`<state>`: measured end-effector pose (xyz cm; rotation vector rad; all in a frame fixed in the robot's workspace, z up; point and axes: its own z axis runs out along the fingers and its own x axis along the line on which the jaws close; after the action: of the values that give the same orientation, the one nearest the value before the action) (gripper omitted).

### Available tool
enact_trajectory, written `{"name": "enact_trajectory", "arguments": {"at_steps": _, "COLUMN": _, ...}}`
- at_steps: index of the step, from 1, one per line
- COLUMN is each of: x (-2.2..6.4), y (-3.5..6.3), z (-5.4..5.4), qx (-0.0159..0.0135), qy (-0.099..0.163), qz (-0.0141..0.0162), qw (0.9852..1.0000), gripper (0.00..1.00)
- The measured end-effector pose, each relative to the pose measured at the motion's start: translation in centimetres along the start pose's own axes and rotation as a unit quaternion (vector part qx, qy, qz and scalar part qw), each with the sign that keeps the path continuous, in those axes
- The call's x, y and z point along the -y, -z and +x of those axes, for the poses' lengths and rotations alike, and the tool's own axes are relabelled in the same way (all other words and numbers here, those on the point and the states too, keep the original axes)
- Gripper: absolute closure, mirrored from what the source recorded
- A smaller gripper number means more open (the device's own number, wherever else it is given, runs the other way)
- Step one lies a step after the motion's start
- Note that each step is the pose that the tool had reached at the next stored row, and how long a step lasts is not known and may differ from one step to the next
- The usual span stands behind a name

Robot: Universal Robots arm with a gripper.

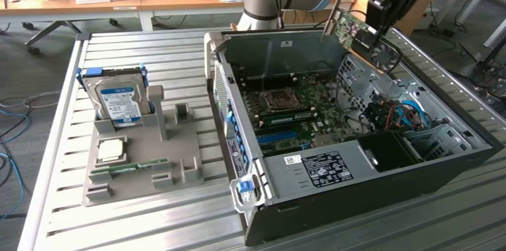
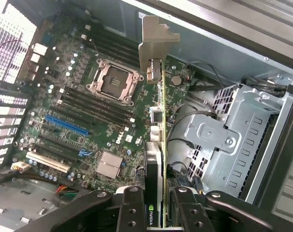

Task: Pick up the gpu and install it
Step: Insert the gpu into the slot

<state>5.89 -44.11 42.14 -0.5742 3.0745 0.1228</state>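
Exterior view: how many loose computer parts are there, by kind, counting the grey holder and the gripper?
hard drive: 1
CPU: 1
RAM stick: 1
gpu, held in the gripper: 1
Total: 4

The gpu [image 2: 155,169], a thin green card with a silver end bracket, is held edge-on above the motherboard [image 2: 88,125].

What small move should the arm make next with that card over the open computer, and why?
Probably a small sideways shift, not a drop. The tool clamps the card above the board, but it hangs beside the blue slot, not over it, so lining up seems to come first.
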Motion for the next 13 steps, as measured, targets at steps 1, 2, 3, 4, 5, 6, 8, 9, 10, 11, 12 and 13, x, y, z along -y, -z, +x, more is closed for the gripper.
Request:
{"name": "enact_trajectory", "arguments": {"at_steps": 1, "x": 0.00, "y": 0.00, "z": 0.00, "qx": -0.0002, "qy": 0.003, "qz": -0.0001, "qw": 1.0000, "gripper": 0.73}}
{"name": "enact_trajectory", "arguments": {"at_steps": 2, "x": 0.00, "y": 0.00, "z": 0.00, "qx": -0.0004, "qy": 0.006, "qz": -0.0002, "qw": 1.0000, "gripper": 0.73}}
{"name": "enact_trajectory", "arguments": {"at_steps": 3, "x": 0.00, "y": 0.00, "z": 0.00, "qx": -0.0007, "qy": 0.009, "qz": -0.0002, "qw": 1.0000, "gripper": 0.73}}
{"name": "enact_trajectory", "arguments": {"at_steps": 4, "x": 0.00, "y": 0.00, "z": 0.00, "qx": -0.0009, "qy": 0.013, "qz": -0.0003, "qw": 0.9999, "gripper": 0.73}}
{"name": "enact_trajectory", "arguments": {"at_steps": 5, "x": 0.00, "y": 0.00, "z": 0.00, "qx": -0.0012, "qy": 0.016, "qz": -0.0004, "qw": 0.9999, "gripper": 0.73}}
{"name": "enact_trajectory", "arguments": {"at_steps": 6, "x": 0.00, "y": 0.00, "z": 0.00, "qx": -0.0014, "qy": 0.019, "qz": -0.0005, "qw": 0.9998, "gripper": 0.73}}
{"name": "enact_trajectory", "arguments": {"at_steps": 8, "x": 0.00, "y": -0.01, "z": 0.00, "qx": -0.0019, "qy": 0.026, "qz": -0.0007, "qw": 0.9997, "gripper": 0.73}}
{"name": "enact_trajectory", "arguments": {"at_steps": 9, "x": 0.00, "y": -0.01, "z": 0.00, "qx": -0.0022, "qy": 0.029, "qz": -0.0008, "qw": 0.9996, "gripper": 0.73}}
{"name": "enact_trajectory", "arguments": {"at_steps": 10, "x": 0.00, "y": 0.00, "z": 0.00, "qx": -0.0025, "qy": 0.033, "qz": -0.0009, "qw": 0.9994, "gripper": 0.73}}
{"name": "enact_trajectory", "arguments": {"at_steps": 11, "x": 0.00, "y": 0.00, "z": 0.00, "qx": -0.0028, "qy": 0.037, "qz": -0.0010, "qw": 0.9993, "gripper": 0.73}}
{"name": "enact_trajectory", "arguments": {"at_steps": 12, "x": 0.00, "y": 0.00, "z": 0.00, "qx": -0.0031, "qy": 0.042, "qz": -0.0011, "qw": 0.9991, "gripper": 0.73}}
{"name": "enact_trajectory", "arguments": {"at_steps": 13, "x": 0.00, "y": -0.01, "z": 0.00, "qx": -0.0034, "qy": 0.046, "qz": -0.0012, "qw": 0.9989, "gripper": 0.73}}
